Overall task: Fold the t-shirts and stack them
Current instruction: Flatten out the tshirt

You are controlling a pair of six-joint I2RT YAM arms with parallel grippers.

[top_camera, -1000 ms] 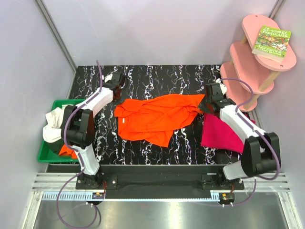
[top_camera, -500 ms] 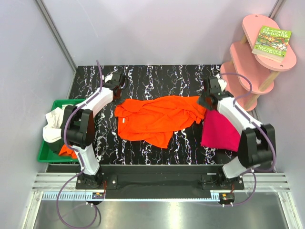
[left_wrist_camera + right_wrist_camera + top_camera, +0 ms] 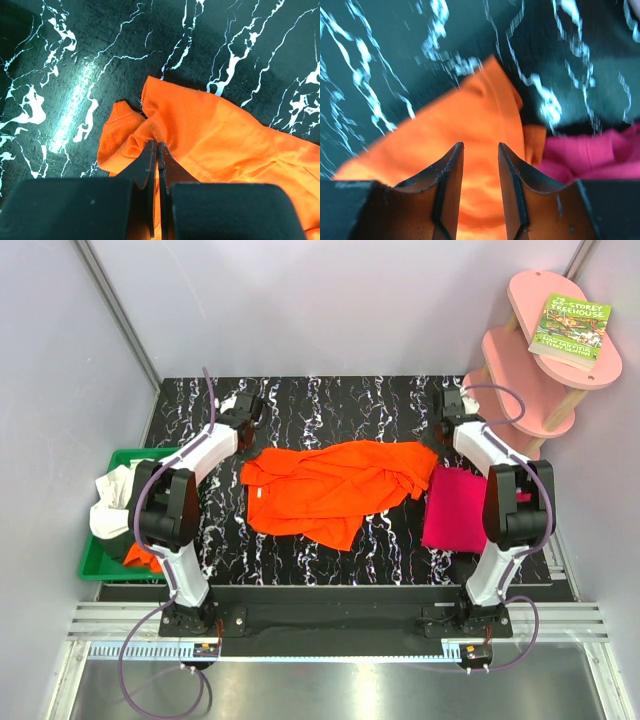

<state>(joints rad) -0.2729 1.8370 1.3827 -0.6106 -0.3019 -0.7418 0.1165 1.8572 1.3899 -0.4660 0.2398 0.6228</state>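
A bright orange t-shirt lies crumpled and spread out in the middle of the black marbled table. My left gripper is at the shirt's far left corner. In the left wrist view it is shut on a bunched fold of the orange cloth. My right gripper is at the shirt's far right end. In the right wrist view it is open and empty just above the orange cloth. A folded magenta-pink t-shirt lies to the right and also shows in the right wrist view.
A green bin at the left table edge holds a white shirt and an orange one. A pink tiered shelf with a book stands at the far right corner. Grey walls surround the table.
My right gripper has moved toward the far right corner, off the orange shirt's right end, and its arm has swung left. The shirt's right end has settled. My left arm has not moved.
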